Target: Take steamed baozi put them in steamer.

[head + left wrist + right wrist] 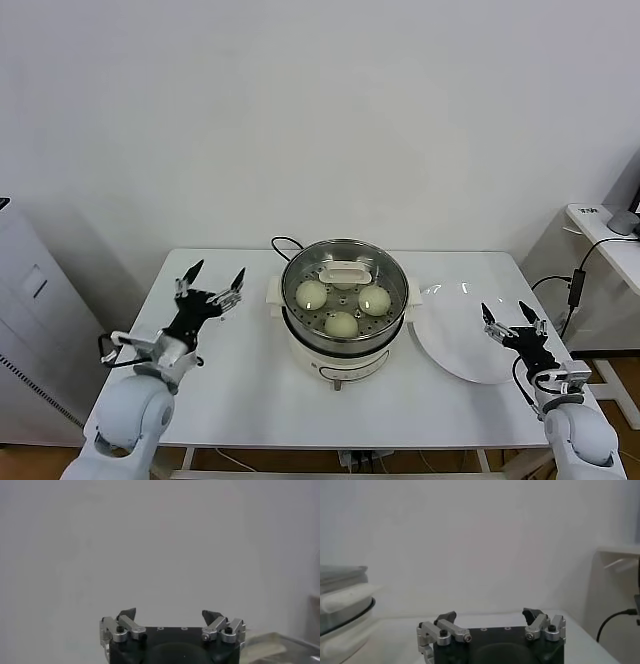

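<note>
The steamer (345,262) stands in the middle of the white table, a shiny steel basket on a white cooker base. A glass lid with a white handle (346,272) covers it. Three cream-white baozi show through the lid: one at the left (311,294), one at the right (374,300), one at the front (341,324). A fourth is hidden. My left gripper (211,278) is open and empty, raised above the table left of the steamer; it also shows in the left wrist view (170,614). My right gripper (512,314) is open and empty over the plate's right edge; it also shows in the right wrist view (491,615).
An empty white plate (455,340) lies right of the steamer. A black cord (279,243) runs from behind the cooker. A white cabinet (25,300) stands left of the table, and a side desk (600,225) with a cable is at the right.
</note>
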Available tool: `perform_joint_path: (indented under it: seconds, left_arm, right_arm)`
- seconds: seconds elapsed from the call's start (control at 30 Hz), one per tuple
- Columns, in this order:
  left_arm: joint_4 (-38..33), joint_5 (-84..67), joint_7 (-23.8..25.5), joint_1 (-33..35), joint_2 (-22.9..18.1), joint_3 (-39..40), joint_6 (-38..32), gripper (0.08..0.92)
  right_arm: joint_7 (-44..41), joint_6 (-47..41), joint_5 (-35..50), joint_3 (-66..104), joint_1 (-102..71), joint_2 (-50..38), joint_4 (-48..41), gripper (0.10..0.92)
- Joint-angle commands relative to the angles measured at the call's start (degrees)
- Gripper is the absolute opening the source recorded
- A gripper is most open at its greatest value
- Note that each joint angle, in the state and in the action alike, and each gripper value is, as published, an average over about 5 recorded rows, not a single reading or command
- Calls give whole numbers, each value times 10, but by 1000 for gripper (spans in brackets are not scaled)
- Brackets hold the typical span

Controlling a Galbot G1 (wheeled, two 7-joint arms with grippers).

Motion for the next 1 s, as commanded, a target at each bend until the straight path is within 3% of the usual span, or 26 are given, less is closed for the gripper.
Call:
perform_joint_path:
  seconds: [0.03,1.0]
  left_arm:
    - [121,-32,-36,30,26,-18,-93,823]
    - [157,-6,-43,4,2,18,-68,823]
  right_arm:
    - [27,-19,-8,7,-8,0,25,823]
    - [25,-33,-27,-3,-16,11,22,823]
